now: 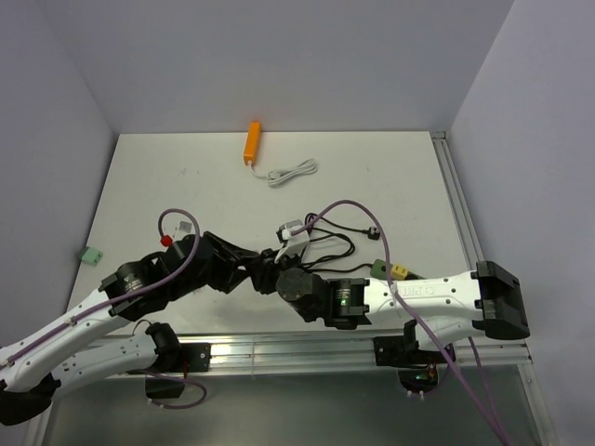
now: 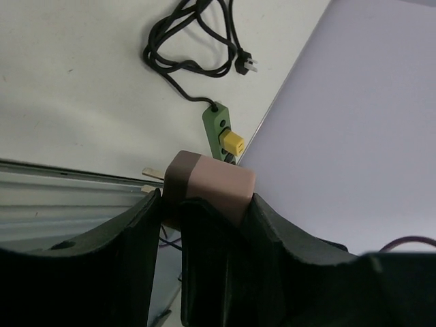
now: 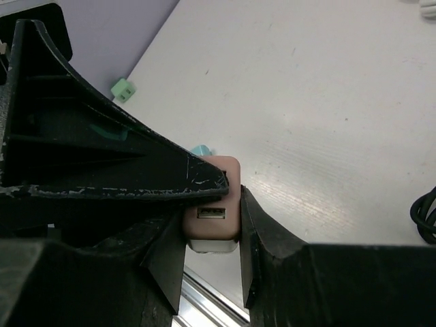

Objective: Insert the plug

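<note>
One pink USB charger plug (image 2: pixel 211 180) is held above the near part of the worktop (image 1: pixel 390 186), where the two arms meet, and only the right gripper's fingers are clamped on it. The left gripper (image 2: pixel 204 201) is opening around it, and its two flat prongs (image 2: pixel 151 178) stick out to the left in the left wrist view. The right gripper (image 3: pixel 214 211) is closed on the other end, where a single USB port (image 3: pixel 212 212) faces the right wrist camera. On the worktop lie one orange power strip (image 1: pixel 252 142) at the far edge, one white cable (image 1: pixel 293 172) coiled just beside it, and one black cable (image 2: pixel 187 41) in loose loops, ending in a two-pin plug (image 2: pixel 246 65). The black cable runs to one green block (image 2: pixel 216 126) with a yellow insert (image 2: pixel 232 142). One more small green piece (image 1: pixel 90 255) sits at the worktop's left edge.
</note>
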Robot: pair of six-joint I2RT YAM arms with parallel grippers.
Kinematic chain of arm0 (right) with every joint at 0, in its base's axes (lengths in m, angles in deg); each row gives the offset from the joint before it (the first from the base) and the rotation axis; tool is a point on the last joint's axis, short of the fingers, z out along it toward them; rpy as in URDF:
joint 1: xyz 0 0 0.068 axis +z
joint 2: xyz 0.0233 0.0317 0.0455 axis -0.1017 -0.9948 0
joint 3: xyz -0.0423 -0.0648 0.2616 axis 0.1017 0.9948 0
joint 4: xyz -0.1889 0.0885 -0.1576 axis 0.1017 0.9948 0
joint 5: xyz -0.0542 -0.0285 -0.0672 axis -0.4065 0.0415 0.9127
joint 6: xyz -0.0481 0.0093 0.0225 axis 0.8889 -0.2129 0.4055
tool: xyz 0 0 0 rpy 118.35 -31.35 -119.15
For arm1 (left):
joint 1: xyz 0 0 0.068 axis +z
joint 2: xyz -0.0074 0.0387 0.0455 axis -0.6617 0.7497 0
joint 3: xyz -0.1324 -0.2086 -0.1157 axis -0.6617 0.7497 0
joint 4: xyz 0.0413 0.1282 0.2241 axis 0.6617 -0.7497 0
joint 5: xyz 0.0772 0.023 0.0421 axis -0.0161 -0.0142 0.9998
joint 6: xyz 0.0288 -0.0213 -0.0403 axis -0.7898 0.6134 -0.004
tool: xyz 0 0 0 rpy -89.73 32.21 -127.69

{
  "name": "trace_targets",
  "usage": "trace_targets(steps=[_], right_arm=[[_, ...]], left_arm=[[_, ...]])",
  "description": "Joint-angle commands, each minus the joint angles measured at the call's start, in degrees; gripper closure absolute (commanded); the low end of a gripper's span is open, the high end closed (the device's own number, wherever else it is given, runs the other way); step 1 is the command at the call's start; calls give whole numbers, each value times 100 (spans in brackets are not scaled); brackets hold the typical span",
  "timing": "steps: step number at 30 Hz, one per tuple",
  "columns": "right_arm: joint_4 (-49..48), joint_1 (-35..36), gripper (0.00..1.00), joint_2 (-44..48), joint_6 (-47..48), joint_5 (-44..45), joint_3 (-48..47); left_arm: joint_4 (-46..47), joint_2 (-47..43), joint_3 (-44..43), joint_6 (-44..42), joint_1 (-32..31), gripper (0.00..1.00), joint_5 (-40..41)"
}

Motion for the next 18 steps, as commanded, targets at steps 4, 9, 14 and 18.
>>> trace_targets(steps=[4,9,14,18], right_arm=[[-38,-116,100,781,-402,376,766],[-179,-362,100,1852,-727,-91,1550],[136,-642,100,2784,-1114,-1098,1754],[1241,-775,100,3208,-1614,-1391,1271]], left_arm=[[1184,-844,440,-1391,-51,16,131],[1518,-1486,740,-2588,-51,7,105],[2931,-1978,1346,-4275,-51,14,-421],[4021,-1901,1593,-5260,-42,20,-834]])
